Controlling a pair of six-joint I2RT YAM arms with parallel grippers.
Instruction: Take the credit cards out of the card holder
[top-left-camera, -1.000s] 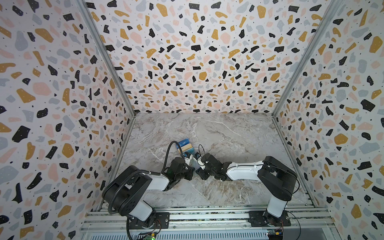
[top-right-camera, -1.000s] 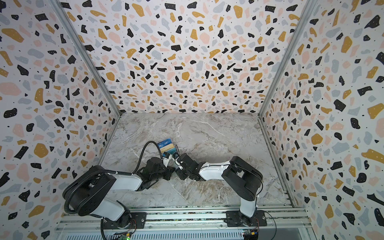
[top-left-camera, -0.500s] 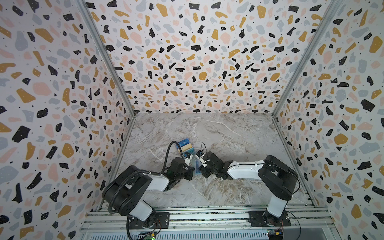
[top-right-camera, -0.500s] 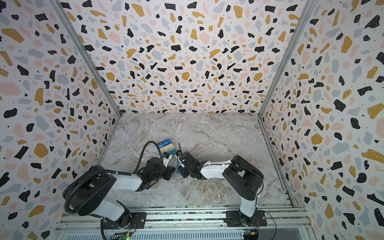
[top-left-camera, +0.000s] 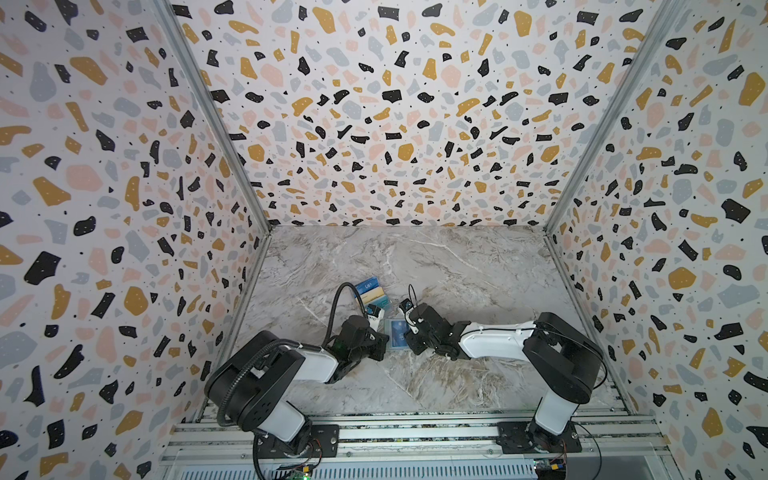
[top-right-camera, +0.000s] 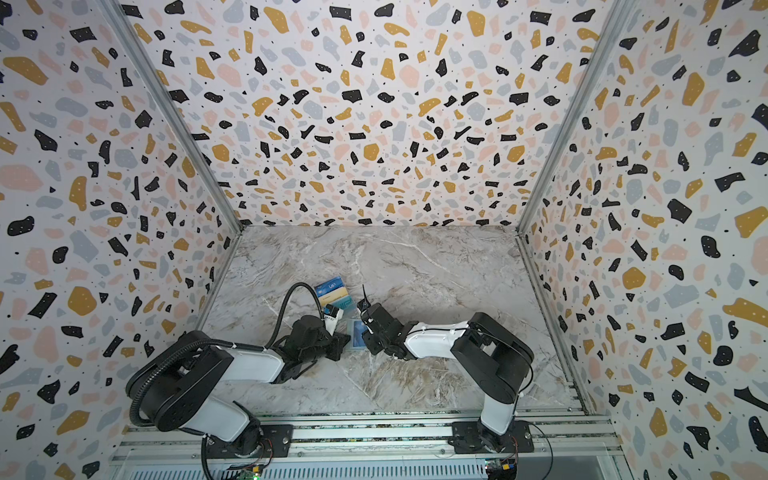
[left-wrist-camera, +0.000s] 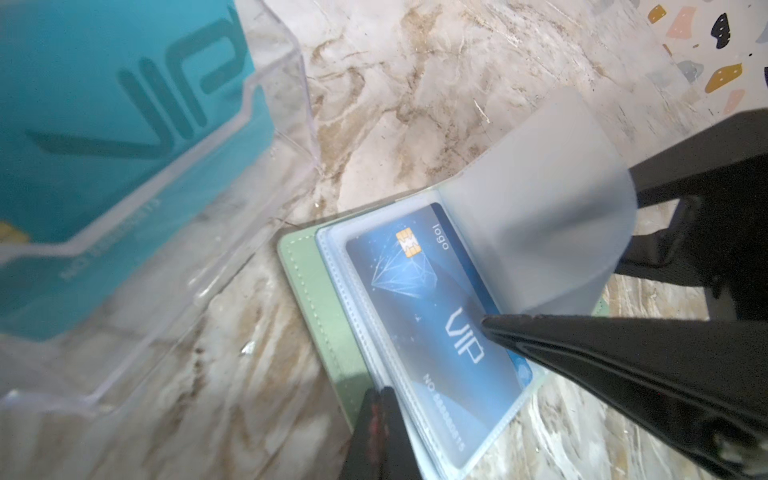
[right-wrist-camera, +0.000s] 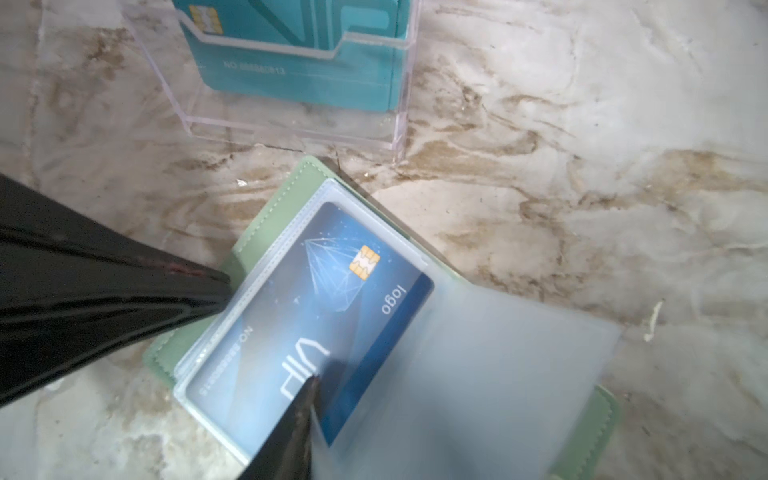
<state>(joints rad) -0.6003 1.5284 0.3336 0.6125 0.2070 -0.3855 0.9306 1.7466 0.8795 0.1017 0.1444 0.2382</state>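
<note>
One blue card sits in a clear sleeve of the holder, which lies open flat on the table btwn both grippers, just beside the stand w/ a teal card in it. L gripper: jaws together, tip on holder's edge. R gripper: jaws apart, one finger on blue card, lifted sleeve flap btwn its fingers.

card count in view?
4. Clear stand: dark blue card back, tan card middle, teal card front. Blue chip card sleeved in the mint-green card holder. Other sleeves may hide more.
</note>
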